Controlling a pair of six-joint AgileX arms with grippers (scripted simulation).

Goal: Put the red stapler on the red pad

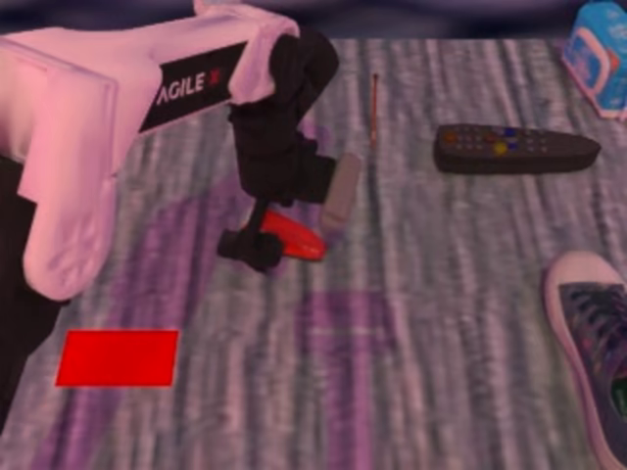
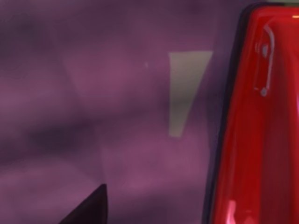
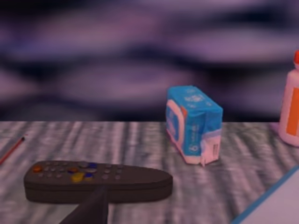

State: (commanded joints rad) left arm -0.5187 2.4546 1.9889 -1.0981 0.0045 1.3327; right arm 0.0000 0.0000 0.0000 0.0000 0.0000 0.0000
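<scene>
Right now the red stapler [image 1: 294,236] sits mid-bench, a bit left of centre, w/ its long axis slanting from far-left to near-right. The left pincer [image 1: 266,238] is right at it, black fingers either side of the stapler's left end; they're still open around it, not yet clamped. Left wrist view shows the glossy red body [image 2: 254,135] very close up, filling one side.

The red pad [image 1: 118,357] lies flat near the bench's near-left corner, well apart from the stapler, so the coming move, I'd judge, runs left and nearward. Left arm is clearly the nearer one.

Right pincer isn't seen from above; can't tell its state. Its cam looks at a remote [image 3: 96,182] and a blue pack [image 3: 194,123], far right. A sneaker [image 1: 593,333] sits near-right.
</scene>
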